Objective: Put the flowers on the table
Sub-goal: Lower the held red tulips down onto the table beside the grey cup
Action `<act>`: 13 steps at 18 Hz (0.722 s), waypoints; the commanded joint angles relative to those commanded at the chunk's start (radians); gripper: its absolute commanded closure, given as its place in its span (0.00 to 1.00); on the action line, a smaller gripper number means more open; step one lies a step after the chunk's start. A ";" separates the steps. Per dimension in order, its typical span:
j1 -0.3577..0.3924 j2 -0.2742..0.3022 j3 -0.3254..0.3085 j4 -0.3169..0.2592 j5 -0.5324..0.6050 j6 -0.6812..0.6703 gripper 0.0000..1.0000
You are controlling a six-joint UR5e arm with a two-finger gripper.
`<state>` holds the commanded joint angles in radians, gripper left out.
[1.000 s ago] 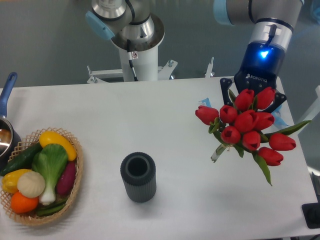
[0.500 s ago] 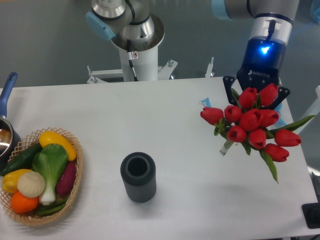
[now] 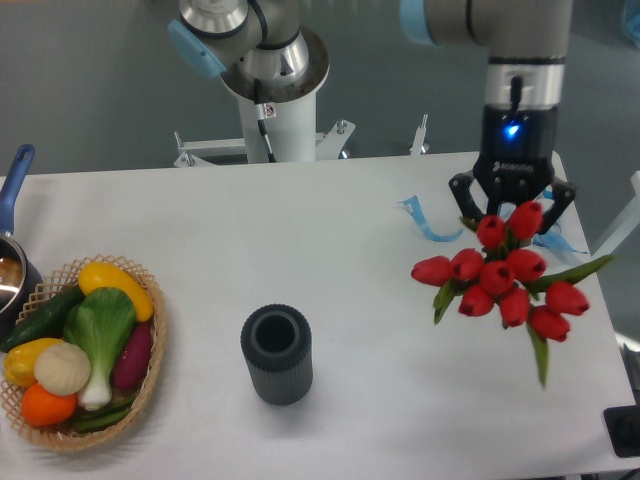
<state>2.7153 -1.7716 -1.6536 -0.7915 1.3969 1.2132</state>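
The flowers (image 3: 500,280), a bunch of red tulips with green leaves, hang at the right side of the white table (image 3: 300,230), blooms facing the camera. My gripper (image 3: 512,212) points down directly behind and above the bunch and is shut on the stems, which the blooms hide. The bunch is over the tabletop near its right edge; I cannot tell how high it is or whether it touches the surface.
A dark grey ribbed vase (image 3: 276,353) stands upright at the front middle. A wicker basket of vegetables (image 3: 80,350) sits at the front left, with a pan (image 3: 12,255) behind it. Blue tape strips (image 3: 422,218) lie near the gripper. The arm's base (image 3: 268,90) is at the back.
My gripper has moved right and down toward the table with the flowers in it. The bunch now sits lower and looks smaller. The vase and basket have not moved.
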 joint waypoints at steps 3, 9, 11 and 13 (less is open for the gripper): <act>-0.072 -0.073 -0.002 0.000 0.167 0.057 0.68; -0.150 -0.261 0.017 0.012 0.283 0.160 0.68; -0.155 -0.305 0.024 0.012 0.284 0.161 0.68; -0.163 -0.333 0.023 0.015 0.286 0.161 0.68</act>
<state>2.5526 -2.1045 -1.6306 -0.7762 1.6828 1.3744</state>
